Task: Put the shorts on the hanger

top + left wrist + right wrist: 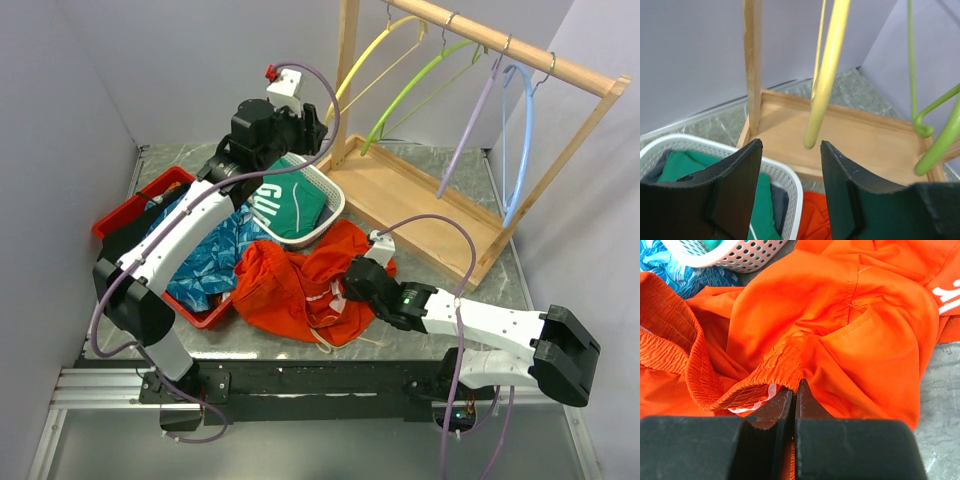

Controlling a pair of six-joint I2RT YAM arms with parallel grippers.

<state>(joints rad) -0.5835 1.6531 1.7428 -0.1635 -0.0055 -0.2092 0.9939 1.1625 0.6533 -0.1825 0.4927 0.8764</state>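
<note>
The orange-red shorts (290,285) lie crumpled on the table in front of the white basket. My right gripper (352,280) is shut on their gathered waistband (765,375), low at the table. The yellow hanger (372,55) hangs by its hook at the left end of the wooden rail. My left gripper (318,125) is open and empty, raised above the white basket, just left of the hanger's lower end. In the left wrist view the hanger's tip (812,137) hangs just beyond the gap between my open fingers (740,180).
A wooden rack (430,195) with base tray stands at the back right, holding green (420,85), purple (470,120) and light blue (522,140) hangers. A white basket (322,222) holds a green garment. A red bin (130,215) holds blue patterned cloth.
</note>
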